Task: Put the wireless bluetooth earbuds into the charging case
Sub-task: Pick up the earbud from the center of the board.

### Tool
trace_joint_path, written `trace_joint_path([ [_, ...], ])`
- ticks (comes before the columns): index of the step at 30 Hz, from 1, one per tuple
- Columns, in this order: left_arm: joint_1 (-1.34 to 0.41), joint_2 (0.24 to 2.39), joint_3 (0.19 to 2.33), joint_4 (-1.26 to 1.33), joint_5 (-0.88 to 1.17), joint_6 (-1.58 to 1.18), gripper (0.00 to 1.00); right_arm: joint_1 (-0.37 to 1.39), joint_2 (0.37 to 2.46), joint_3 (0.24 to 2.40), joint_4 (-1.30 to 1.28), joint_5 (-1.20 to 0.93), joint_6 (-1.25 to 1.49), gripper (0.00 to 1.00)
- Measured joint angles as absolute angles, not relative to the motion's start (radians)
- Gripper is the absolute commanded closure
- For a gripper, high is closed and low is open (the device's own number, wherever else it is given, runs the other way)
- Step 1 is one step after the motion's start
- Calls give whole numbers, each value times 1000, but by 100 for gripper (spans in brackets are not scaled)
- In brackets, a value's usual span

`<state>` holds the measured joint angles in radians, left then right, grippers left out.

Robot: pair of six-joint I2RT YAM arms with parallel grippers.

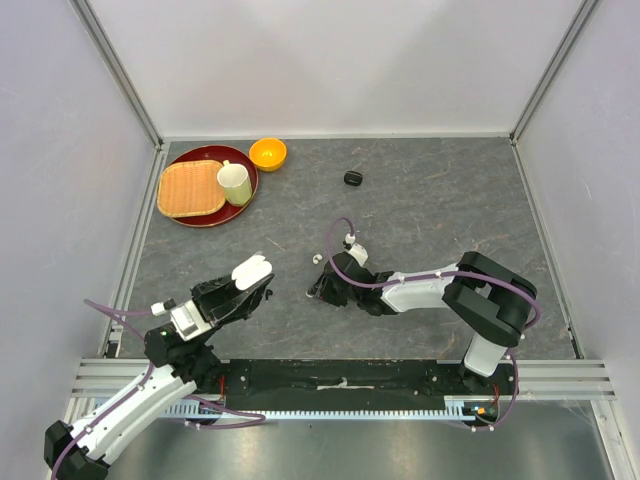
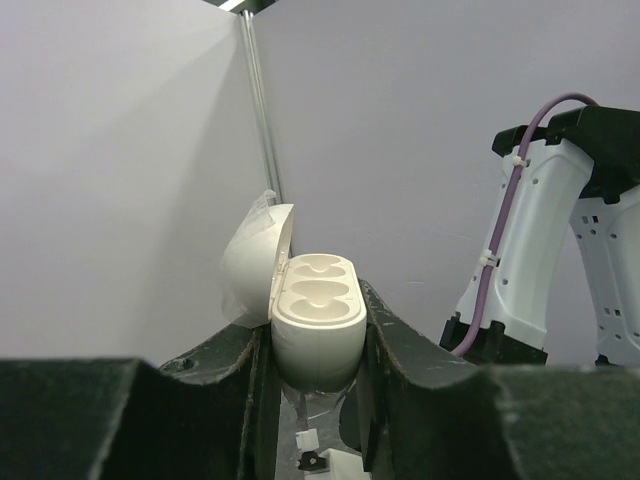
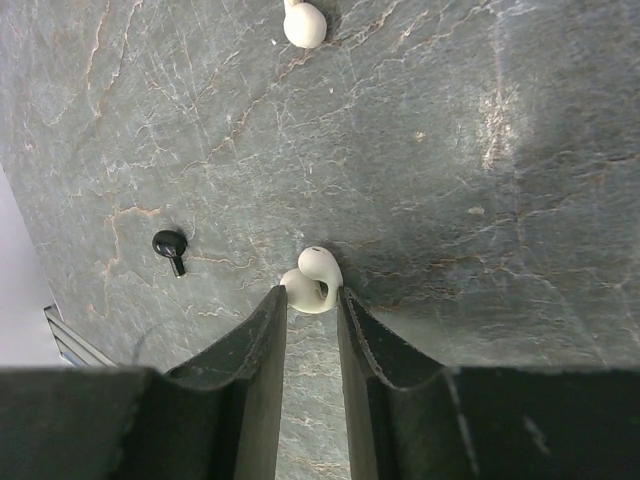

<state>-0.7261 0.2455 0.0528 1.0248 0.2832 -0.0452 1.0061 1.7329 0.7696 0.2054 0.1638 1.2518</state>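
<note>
White earbud lies on the worktop between the tips of the right pincer, that arm stretched low leftward; a firm clench cannot be told. Left pincer, raised and tilted upward, grasps the open white charging case.

A robotics lab test cell: a stone-patterned table boxed in by plain white panels on aluminium posts, the cabled left arm and right arm bolted to an aluminium rail along the table's near edge.
</note>
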Motion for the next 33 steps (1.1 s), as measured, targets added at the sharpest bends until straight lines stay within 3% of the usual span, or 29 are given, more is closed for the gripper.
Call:
trace_joint_path([
  [29,-726,209,53,995,263,-10,98,1007,1764,816,194,163,1240,60],
  [33,-726,201,53,991,263,-9,98,1007,1765,823,186,163,1230,55],
])
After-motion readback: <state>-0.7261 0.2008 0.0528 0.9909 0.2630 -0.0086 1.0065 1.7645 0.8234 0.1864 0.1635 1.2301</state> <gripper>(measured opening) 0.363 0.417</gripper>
